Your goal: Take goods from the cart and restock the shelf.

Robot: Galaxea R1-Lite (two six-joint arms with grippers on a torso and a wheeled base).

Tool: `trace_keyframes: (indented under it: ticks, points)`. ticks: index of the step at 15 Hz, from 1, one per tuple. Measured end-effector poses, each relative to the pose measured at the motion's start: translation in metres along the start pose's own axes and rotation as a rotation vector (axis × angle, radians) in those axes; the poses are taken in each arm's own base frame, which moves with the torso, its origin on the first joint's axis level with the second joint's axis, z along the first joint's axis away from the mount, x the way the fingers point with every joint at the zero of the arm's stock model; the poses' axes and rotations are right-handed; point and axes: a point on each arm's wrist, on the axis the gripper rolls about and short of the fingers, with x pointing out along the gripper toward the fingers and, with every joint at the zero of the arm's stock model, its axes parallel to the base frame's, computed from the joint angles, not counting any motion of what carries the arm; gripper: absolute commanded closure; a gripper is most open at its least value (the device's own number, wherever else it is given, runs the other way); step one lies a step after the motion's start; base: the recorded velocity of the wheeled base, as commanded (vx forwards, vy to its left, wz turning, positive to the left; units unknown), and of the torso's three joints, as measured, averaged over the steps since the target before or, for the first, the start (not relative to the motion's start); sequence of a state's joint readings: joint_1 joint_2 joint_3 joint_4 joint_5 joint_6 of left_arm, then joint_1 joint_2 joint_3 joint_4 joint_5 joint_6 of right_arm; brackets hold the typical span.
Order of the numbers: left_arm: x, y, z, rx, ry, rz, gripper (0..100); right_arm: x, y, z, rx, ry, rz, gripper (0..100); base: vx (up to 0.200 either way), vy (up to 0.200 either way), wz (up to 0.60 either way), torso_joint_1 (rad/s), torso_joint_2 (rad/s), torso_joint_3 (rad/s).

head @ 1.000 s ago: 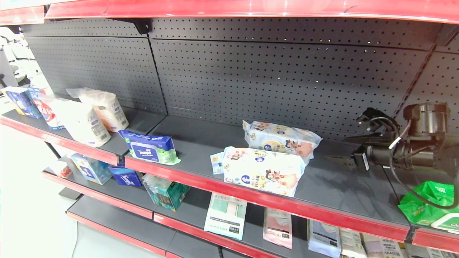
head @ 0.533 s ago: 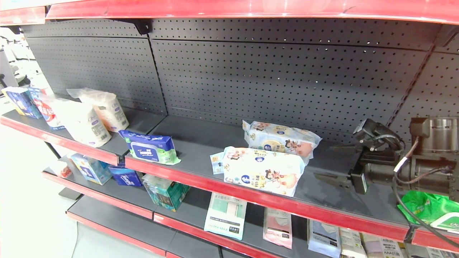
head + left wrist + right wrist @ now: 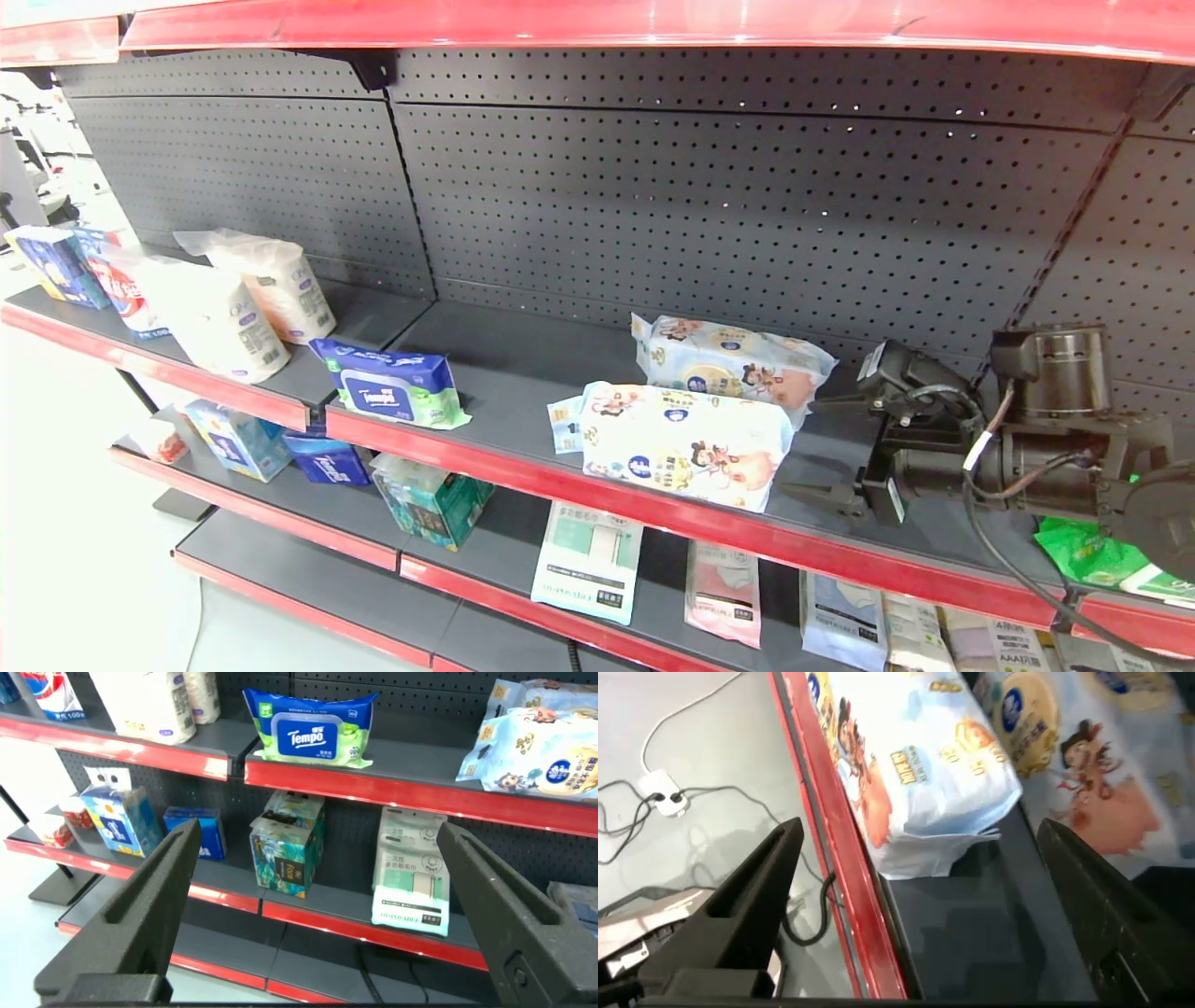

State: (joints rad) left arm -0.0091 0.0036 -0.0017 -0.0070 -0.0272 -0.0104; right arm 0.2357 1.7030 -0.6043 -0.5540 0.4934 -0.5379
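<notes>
Right gripper [image 3: 801, 444]: spread wide, nothing held; over the middle shelf [image 3: 523, 471] near its red front lip, fingers pointing at the front cartoon pack [image 3: 686, 446], just beside it, not touching. In the right wrist view, gripper [image 3: 917, 826] with that pack's end [image 3: 924, 775] between the open fingers.

Left gripper [image 3: 318, 829]: spread wide, nothing held; facing the lower tiers.

Goods on the middle shelf:
- Front cartoon pack: lying flat at the lip.
- Rear cartoon pack [image 3: 733, 362]: behind the first, touching it.
- Blue-and-green wipes pack [image 3: 392, 383]: well to the left, at the lip.
- Two white paper rolls [image 3: 219, 317], upright, on the next bay to the left; red-and-white pack [image 3: 126, 285] and blue box [image 3: 56, 266] beyond.
- Green pack [image 3: 1088, 551]: at the far right, partly hidden by the right arm.

In the way: nothing between the right gripper and the front pack.

Tier below: teal tissue box [image 3: 431, 499], tilted; blue packs [image 3: 233, 439]; white-and-green pack [image 3: 588, 560]; pink pack [image 3: 724, 593].

Surface and room: dark grey shelf boards with red edges; black pegboard back [image 3: 700, 205]; pale floor [image 3: 75, 560]; white cable and plug [image 3: 663, 798] on the floor under the shelving.
</notes>
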Motion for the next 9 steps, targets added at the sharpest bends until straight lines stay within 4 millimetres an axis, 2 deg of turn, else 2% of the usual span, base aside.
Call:
trace_keyframes:
  ticks: [4, 9]
  points:
    - [0.000, 0.000, 0.000, 0.000, 0.000, 0.000, 0, 0.013, -0.001, -0.008, 0.007, 0.029, 0.023, 0, 0.000, 0.000, 0.00, 0.000, 0.00, 0.000]
    - [0.000, 0.000, 0.000, 0.000, 0.000, 0.000, 0, 0.023, -0.009, -0.008, 0.001, 0.018, 0.014, 0, 0.000, 0.000, 0.00, 0.000, 0.00, 0.000]
